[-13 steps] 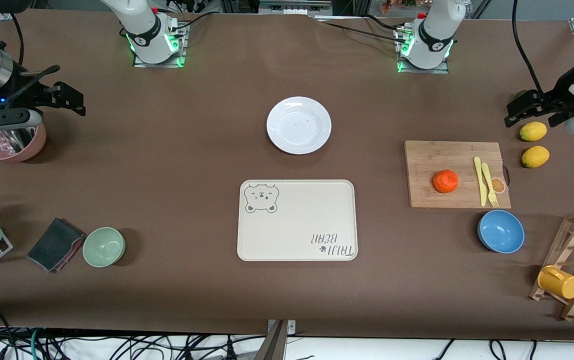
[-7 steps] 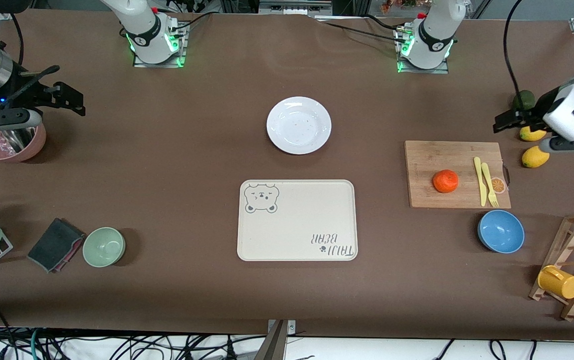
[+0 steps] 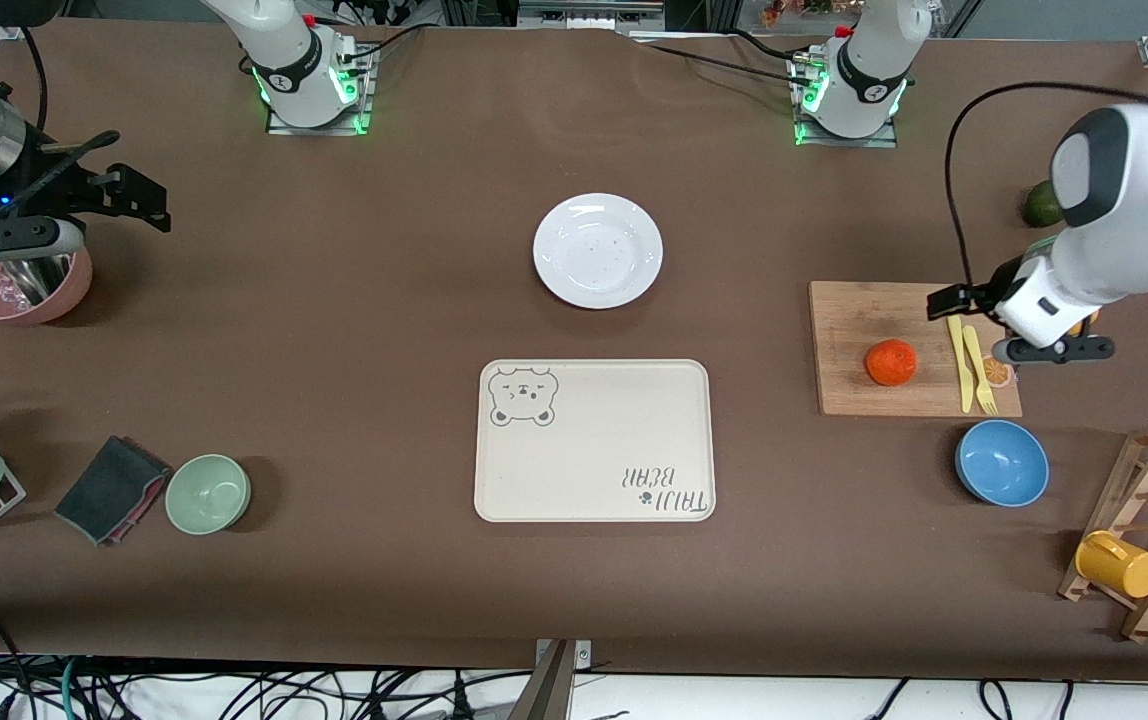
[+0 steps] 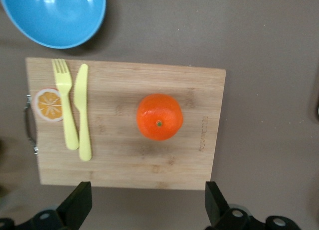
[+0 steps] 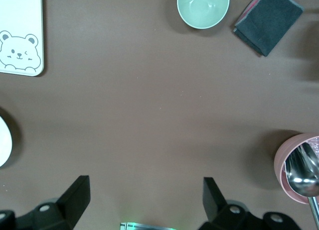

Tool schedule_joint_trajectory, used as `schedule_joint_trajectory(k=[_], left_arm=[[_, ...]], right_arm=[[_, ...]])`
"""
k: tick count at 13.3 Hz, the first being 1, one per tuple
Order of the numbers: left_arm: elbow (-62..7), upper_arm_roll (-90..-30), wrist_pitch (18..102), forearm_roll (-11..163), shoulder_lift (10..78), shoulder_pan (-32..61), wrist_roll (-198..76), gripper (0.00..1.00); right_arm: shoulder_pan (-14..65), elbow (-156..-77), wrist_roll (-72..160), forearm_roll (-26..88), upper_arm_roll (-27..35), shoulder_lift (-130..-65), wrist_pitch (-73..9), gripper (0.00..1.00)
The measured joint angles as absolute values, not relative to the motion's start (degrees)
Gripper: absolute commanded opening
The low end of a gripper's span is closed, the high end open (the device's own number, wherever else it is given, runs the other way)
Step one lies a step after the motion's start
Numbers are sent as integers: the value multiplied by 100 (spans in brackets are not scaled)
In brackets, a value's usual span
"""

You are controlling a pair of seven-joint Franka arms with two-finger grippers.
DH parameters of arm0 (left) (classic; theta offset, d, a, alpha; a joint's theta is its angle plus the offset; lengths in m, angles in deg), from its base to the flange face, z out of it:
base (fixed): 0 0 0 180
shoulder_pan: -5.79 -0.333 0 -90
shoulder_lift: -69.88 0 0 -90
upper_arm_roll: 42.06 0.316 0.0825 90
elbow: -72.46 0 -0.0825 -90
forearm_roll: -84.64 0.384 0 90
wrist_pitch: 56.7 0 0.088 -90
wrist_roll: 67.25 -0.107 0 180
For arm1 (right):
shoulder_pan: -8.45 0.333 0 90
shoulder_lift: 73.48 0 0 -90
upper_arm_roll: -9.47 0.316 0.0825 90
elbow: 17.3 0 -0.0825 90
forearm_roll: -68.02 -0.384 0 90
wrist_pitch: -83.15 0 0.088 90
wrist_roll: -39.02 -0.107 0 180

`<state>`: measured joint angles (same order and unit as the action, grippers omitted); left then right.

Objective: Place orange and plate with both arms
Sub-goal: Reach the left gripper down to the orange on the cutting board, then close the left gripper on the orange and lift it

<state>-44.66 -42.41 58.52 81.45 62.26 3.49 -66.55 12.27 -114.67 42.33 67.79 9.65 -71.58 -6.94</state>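
On the cutting board (image 3: pixel 914 348) at the left arm's end of the bench: orange (image 3: pixel 891 362), beside the yellow cutlery (image 3: pixel 971 362). Above that board's edge, empty and spread wide: left pincer (image 4: pixel 148 202), clearly nearest. Over the pink cup (image 3: pixel 19 285), waiting, likewise spread: right pincer (image 5: pixel 146 200). Mid-bench: plate (image 3: pixel 598 250).

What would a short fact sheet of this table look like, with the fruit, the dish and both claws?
orange: loose on the wooden cutting board, beside a yellow knife and fork
plate: white, bare, mid-table, farther from the front camera than the bear tray
left claw: open, holding nothing, over the cutting board's edge by the orange
right claw: open, holding nothing, waiting over its end of the table by the pink cup
blue bowl: nearer the camera than the board
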Motion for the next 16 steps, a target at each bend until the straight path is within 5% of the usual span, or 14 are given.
schedule_joint_trajectory(k=[8,16], left_arm=[[-5140,-4257,7543,8020,5368,492,-6641,100],[-5190,-4240,8201,8020,4954,492,-6645,97]], right_arm=[[1225,-11467,4234,6774,948,-7159,-670,100],[1222,-11467,4240,6641,938,-7159,-666,100]])
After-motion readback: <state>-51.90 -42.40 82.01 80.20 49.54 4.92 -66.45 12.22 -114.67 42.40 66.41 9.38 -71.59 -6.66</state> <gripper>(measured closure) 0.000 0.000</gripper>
